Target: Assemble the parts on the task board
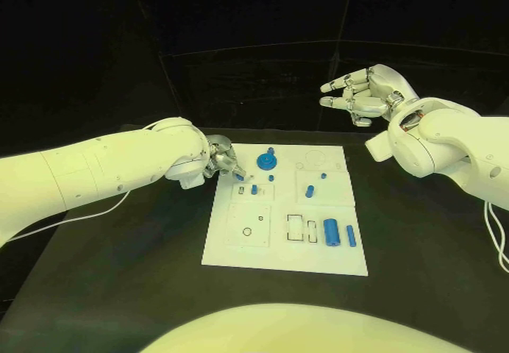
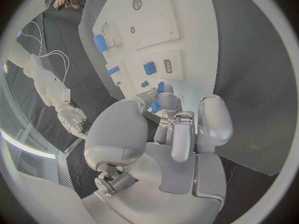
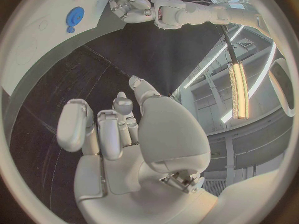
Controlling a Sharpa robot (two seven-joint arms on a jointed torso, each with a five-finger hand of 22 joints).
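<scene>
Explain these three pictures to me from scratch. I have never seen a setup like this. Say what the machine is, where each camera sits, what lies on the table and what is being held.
This is a robot with two white arms, each ending in a silver many-fingered hand. The square picture looks down from its head at the black table. The two round pictures come from fisheye cameras at its wrists, each looking past its own hand.

On the table lies the white task board, a flat plate with outlined slots. Small blue parts sit on it: a round gear-like blue piece near the far edge, a thick blue cylinder and a thinner blue rod nearer the robot, and a few short blue pegs between.

The left hand is at the board's far left corner, its fingertips closed around a small blue part. The right hand is raised beyond the board, fingers curled, holding nothing.
</scene>
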